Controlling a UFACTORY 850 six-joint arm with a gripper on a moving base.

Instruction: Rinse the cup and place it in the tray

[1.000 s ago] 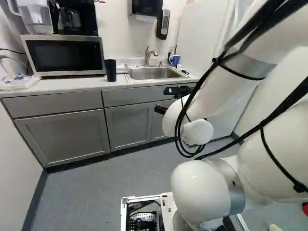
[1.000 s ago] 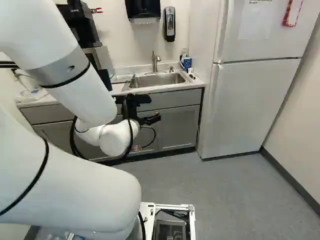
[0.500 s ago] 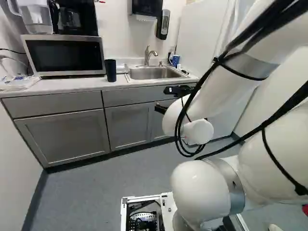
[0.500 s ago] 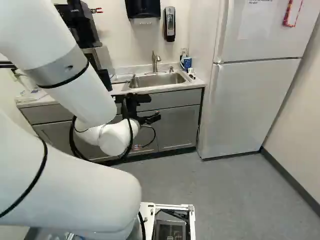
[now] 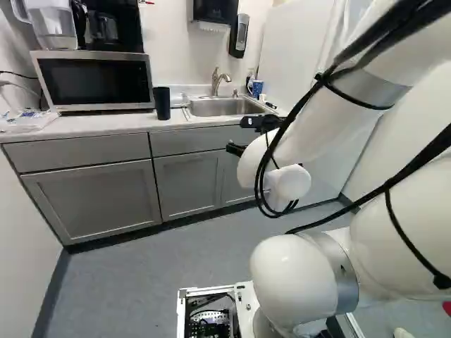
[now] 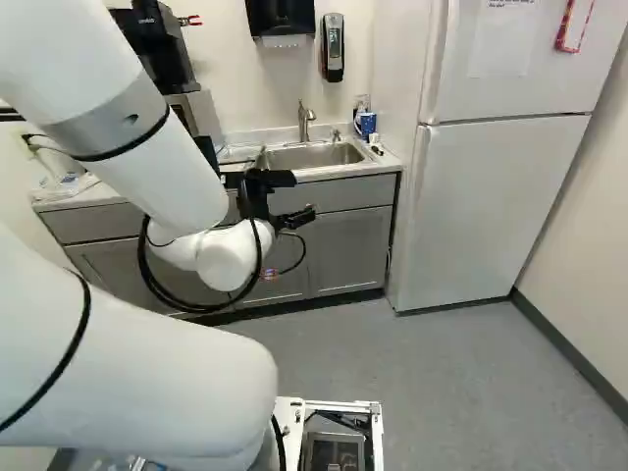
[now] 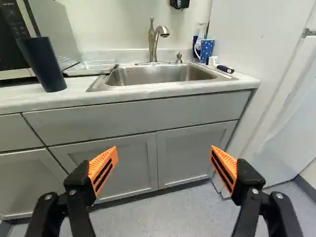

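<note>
In the right base view my gripper point(image 6: 297, 218) hangs before the cabinet, below the counter's front edge. The wrist view shows the gripper point(image 7: 164, 152) open, its orange pads wide apart with nothing between them. A tall dark cup point(image 7: 43, 64) stands on the counter left of the sink, beside the microwave; it is also the dark cup point(image 5: 162, 103) in the left base view. A shallow tray point(image 7: 91, 67) lies between that cup and the sink basin point(image 7: 153, 75). Behind the sink rises the faucet point(image 7: 154, 39). A blue patterned mug point(image 7: 206, 51) stands at the sink's other end.
The counter's front edge point(image 7: 123, 101) and cabinet doors face the gripper. A microwave point(image 5: 95, 81) stands on the counter, with a plastic bag point(image 5: 27, 121) beside it. A soap bottle and small items sit near the mug. A white fridge point(image 6: 491, 206) stands right of the counter.
The gripper has risen slightly and its tilt has changed, with the wrist joint turning. The base, cup and tray have stayed put.
</note>
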